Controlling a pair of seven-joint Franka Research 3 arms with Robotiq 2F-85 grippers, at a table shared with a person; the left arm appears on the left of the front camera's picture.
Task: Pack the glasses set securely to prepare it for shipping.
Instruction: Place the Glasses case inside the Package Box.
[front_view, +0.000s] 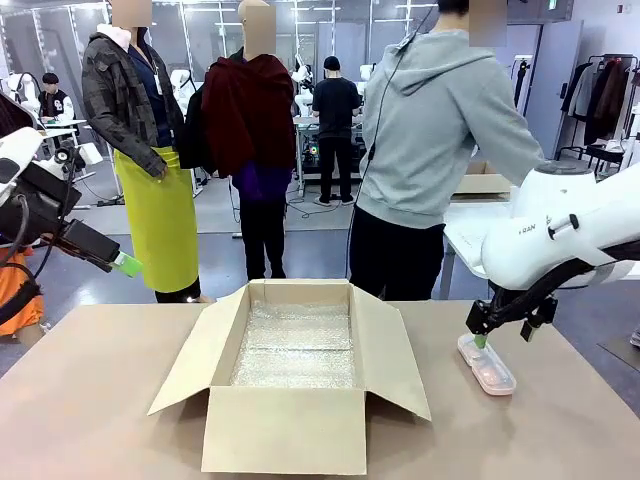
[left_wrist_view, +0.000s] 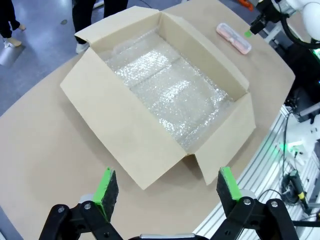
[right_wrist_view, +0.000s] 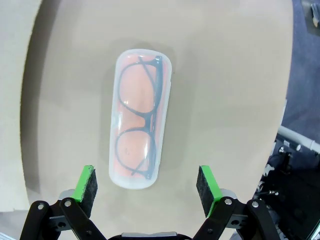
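Observation:
A pale pink case of the glasses set (front_view: 487, 365) lies flat on the table to the right of the box. Black frames show through its clear top (right_wrist_view: 141, 117). My right gripper (front_view: 482, 338) hangs just above the case's far end. In the right wrist view this gripper (right_wrist_view: 146, 182) is open, its green pads wider apart than the case and nothing between them. My left gripper (front_view: 125, 264) is raised at the far left, off the table. It stands open and empty (left_wrist_view: 167, 185), looking down on the box, with the pink case (left_wrist_view: 233, 38) beyond.
An open brown cardboard box (front_view: 290, 425) lined with bubble wrap (left_wrist_view: 170, 87) stands mid-table, flaps spread outward. A person in a grey hoodie (front_view: 440, 150) stands at the far side, turned away. Bare tabletop (front_view: 80, 400) lies to the left of the box.

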